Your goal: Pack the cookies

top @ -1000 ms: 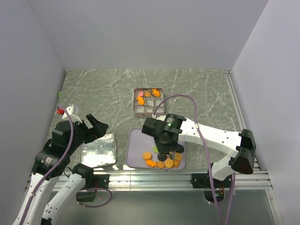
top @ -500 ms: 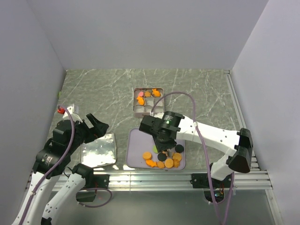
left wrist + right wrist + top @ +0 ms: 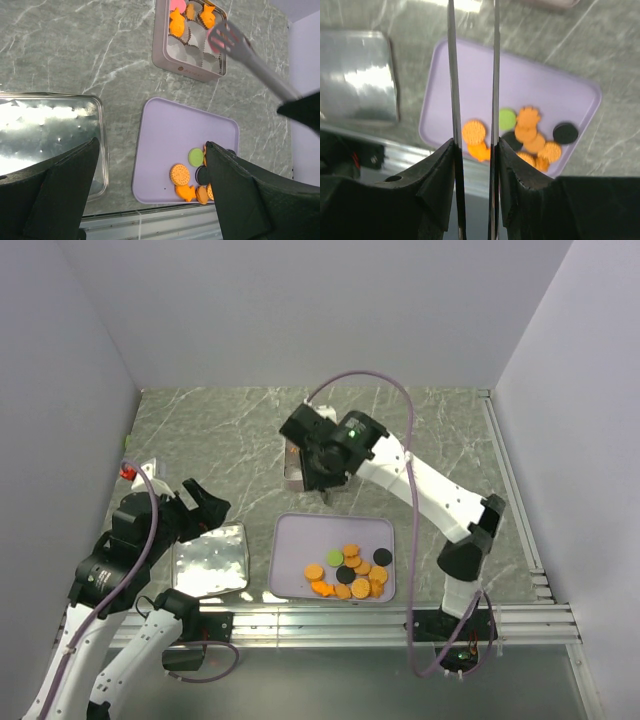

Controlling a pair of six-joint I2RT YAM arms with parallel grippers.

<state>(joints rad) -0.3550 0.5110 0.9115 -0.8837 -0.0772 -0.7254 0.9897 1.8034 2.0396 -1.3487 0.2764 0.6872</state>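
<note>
The cookies [image 3: 352, 570], orange rounds and fish shapes with a green and black ones, lie heaped on the near right of a lilac tray [image 3: 300, 540]. They also show in the left wrist view [image 3: 192, 175] and the right wrist view [image 3: 530, 135]. A square tin [image 3: 165, 55] with white paper cups holds a few orange and pink cookies. My right gripper [image 3: 325, 465] is shut on grey tongs [image 3: 250, 55], whose tips hold a pink piece over the tin's right cups. My left gripper [image 3: 205, 512] is open and empty over the table's near left.
A shiny metal lid [image 3: 210, 560] lies left of the tray, also in the left wrist view [image 3: 45, 130]. An aluminium rail [image 3: 330, 622] runs along the near edge. Grey walls close in the left, back and right.
My right arm has swung from above the tray's cookies away to the tin, carrying the tongs. The left arm has not moved.
</note>
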